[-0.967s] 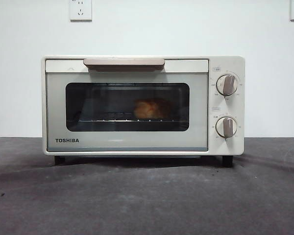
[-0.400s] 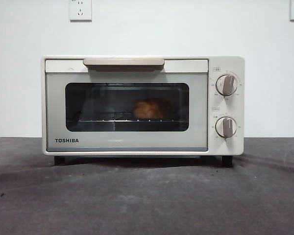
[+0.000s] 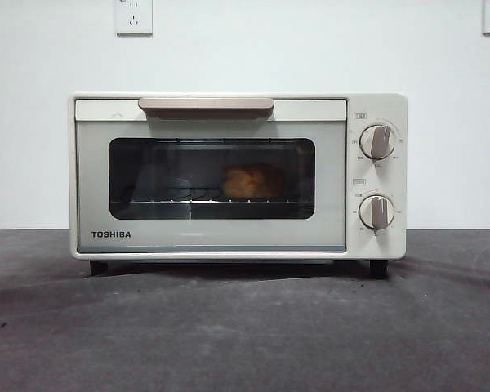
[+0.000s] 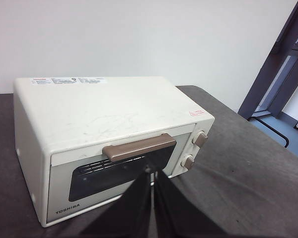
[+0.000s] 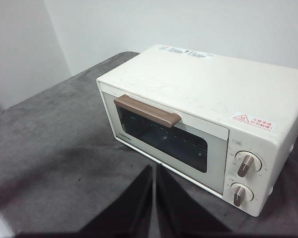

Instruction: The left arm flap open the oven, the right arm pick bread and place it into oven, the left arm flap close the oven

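The cream-white TOSHIBA oven (image 3: 237, 175) stands in the middle of the dark table with its glass door closed and the beige handle (image 3: 206, 104) at the top. Through the window the golden-brown bread (image 3: 247, 181) rests on the wire rack, right of centre. My left gripper (image 4: 152, 174) hangs shut, raised in front of the oven (image 4: 109, 144) and higher than its handle (image 4: 139, 147), touching nothing. My right gripper (image 5: 154, 171) is also shut and empty, held back above the table in front of the oven (image 5: 203, 124). Neither arm appears in the front view.
Two beige knobs (image 3: 378, 141) sit on the oven's right panel. A grey cloth covers the table (image 3: 245, 327). Wall sockets (image 3: 134, 16) sit on the white wall behind. The table's edge and a dark door frame (image 4: 283, 64) show in the left wrist view.
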`<state>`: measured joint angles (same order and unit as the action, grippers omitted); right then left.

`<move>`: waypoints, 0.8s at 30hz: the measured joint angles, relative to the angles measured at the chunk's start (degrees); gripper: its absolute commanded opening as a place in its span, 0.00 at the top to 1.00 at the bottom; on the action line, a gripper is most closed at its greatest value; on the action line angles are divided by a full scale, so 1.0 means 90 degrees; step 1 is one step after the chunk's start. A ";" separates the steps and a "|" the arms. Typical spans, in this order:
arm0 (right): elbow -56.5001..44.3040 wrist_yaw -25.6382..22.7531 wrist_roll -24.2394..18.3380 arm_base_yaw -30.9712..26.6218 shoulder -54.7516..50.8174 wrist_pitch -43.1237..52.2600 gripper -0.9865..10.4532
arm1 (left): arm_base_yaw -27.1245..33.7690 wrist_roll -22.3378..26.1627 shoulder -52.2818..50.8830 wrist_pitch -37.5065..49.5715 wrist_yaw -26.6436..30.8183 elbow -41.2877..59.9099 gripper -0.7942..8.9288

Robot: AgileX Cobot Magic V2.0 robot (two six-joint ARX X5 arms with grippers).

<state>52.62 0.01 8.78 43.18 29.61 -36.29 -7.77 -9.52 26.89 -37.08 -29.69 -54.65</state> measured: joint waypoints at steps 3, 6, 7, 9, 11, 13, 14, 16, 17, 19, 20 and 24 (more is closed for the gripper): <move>0.0000 0.0000 0.0000 0.0000 0.0000 0.0000 0.91 | 0.0000 0.0007 -0.0002 0.0202 -0.0002 0.0056 0.90; 0.0000 0.0000 0.0000 0.0000 0.0000 0.0000 0.91 | 0.0027 0.0170 -0.0151 0.1146 -0.0002 0.0614 0.90; 0.0000 0.0000 0.0000 0.0000 0.0000 0.0000 0.91 | 0.0058 0.0192 -0.0255 0.1508 -0.0002 0.0920 0.90; 0.0000 -0.0002 0.0000 0.0000 0.0000 0.0000 0.91 | 0.0151 0.0243 -0.0571 0.2397 0.0000 0.1746 0.90; 0.0002 0.0000 0.0000 0.0000 0.0000 0.0000 0.91 | 0.0231 0.0279 -0.0979 0.3133 0.0000 0.2618 0.90; 0.0000 0.0000 0.0000 0.0000 0.0000 0.0002 0.91 | 0.0311 0.0340 -0.1375 0.3468 0.0109 0.3291 0.90; 0.0002 0.0000 0.0000 0.0000 0.0000 0.0005 0.91 | 0.0386 0.0430 -0.1666 0.3623 0.0282 0.3740 0.90; 0.0000 0.0000 0.0000 0.0000 0.0000 0.0005 0.91 | 0.0508 0.0478 -0.2023 0.3699 0.0651 0.4328 0.90; 0.0000 0.0000 0.0000 0.0000 0.0000 0.0005 0.91 | 0.0578 0.0469 -0.2174 0.3696 0.0884 0.4636 0.90; 0.0002 0.0000 0.0000 0.0000 0.0000 0.0007 0.91 | 0.0687 0.0367 -0.2416 0.3638 0.1350 0.5136 0.90; 0.0002 0.0000 0.0000 0.0000 0.0000 0.0007 0.91 | 0.0736 0.0274 -0.2518 0.3597 0.1591 0.5355 0.90; 0.0002 -0.0002 0.0000 0.0000 0.0000 0.0007 0.91 | 0.0935 0.0061 -0.2805 0.3589 0.2254 0.5838 0.90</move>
<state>52.64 -0.01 8.78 43.18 29.61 -36.23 0.64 -8.97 1.65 -4.78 -9.41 -2.11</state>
